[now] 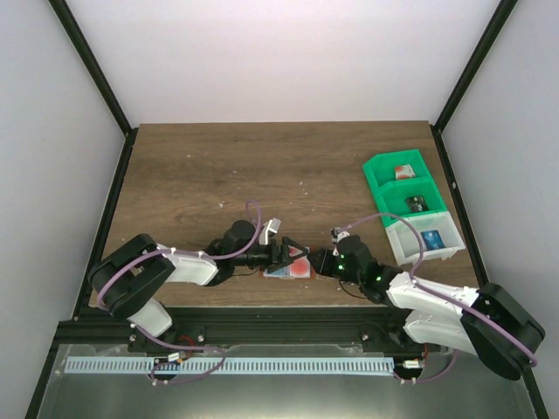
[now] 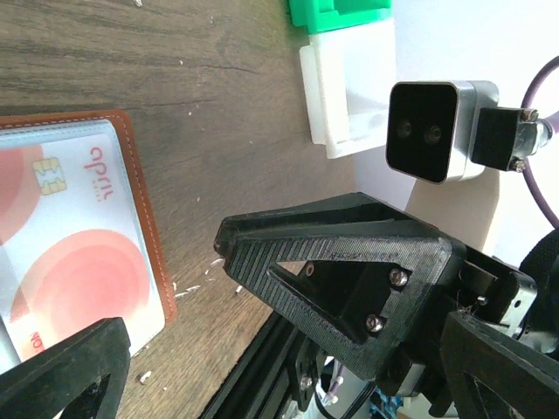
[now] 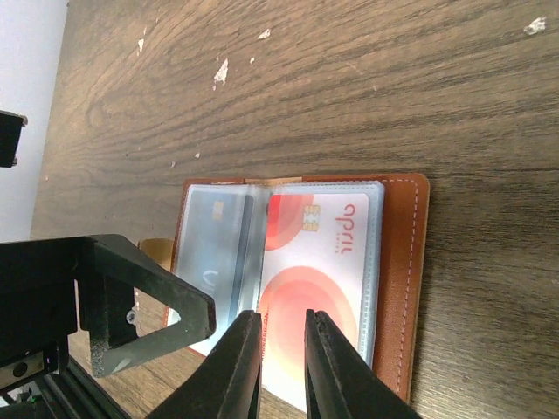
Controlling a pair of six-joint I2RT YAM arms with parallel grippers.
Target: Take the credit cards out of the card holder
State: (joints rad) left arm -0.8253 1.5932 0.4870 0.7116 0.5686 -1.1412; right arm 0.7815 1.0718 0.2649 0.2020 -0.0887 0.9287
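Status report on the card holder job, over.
Left gripper open, at the card holder. Right gripper nearly closed over the red-and-white card, grip unclear. Holder lies open; that card and the dark card in sleeves. Nothing blocking.

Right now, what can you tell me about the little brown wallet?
The card holder is reddish-brown leather with stitched edges, lying open and flat on the wooden table. Its clear sleeves hold a red-and-white card and a darker card. The right pincer, slightly open, is over the red-and-white side; the left pincer overlaps the darker side; contact is unclear.

Black-and-white arms (image 1: pixel 188 266), lilac cables (image 1: pixel 254 215).
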